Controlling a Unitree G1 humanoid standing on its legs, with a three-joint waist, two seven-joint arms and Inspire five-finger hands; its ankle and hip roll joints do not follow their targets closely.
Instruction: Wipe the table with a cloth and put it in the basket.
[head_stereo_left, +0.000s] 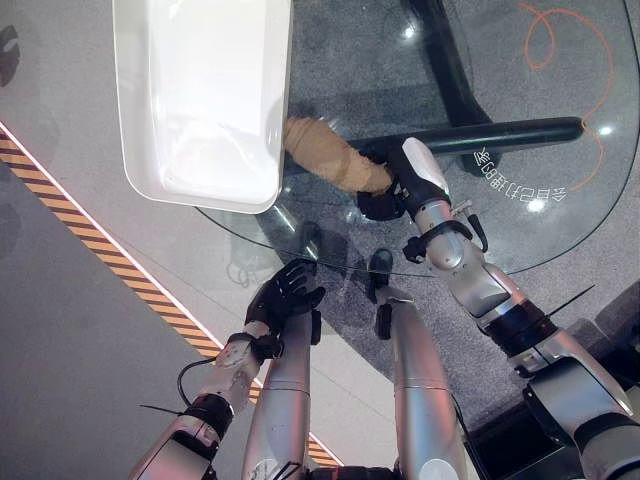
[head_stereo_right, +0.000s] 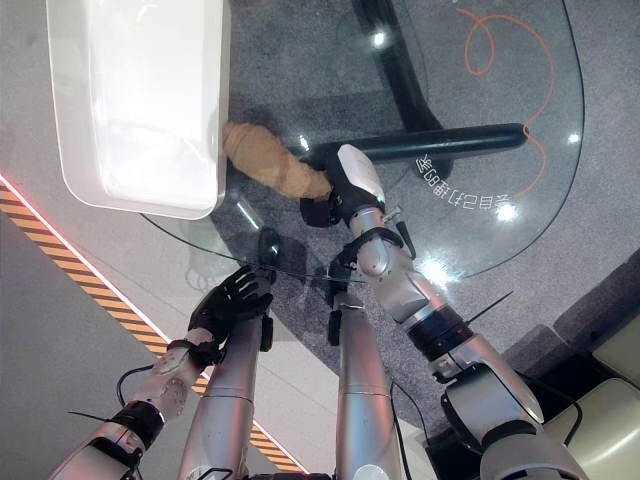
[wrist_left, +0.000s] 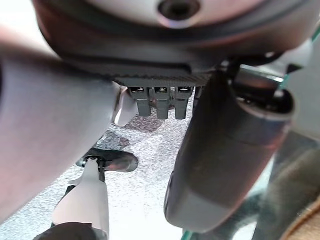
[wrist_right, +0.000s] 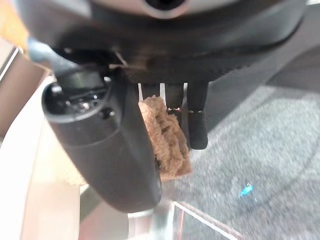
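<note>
Fingers (wrist_right: 198, 125) of the right hand (head_stereo_left: 385, 197) clutch the brown cloth (head_stereo_left: 325, 153) beside the white basket (head_stereo_left: 140, 170); left hand (head_stereo_left: 283, 295) relaxed

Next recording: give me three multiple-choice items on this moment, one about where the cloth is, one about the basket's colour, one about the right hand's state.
1. Where is the cloth?
A. inside the basket
B. over the glass table beside the basket
C. on the floor

2. What colour is the basket?
A. white
B. blue
C. black

3. What is the right hand doing?
A. hanging open, away from the cloth
B. resting in the basket
C. gripping the cloth

Answers: 1 B, the brown roll is held over the glass by the basket's rim. 2 A, its walls are white. 3 C, the right wrist view shows fingers and thumb closed on the cloth.
</note>
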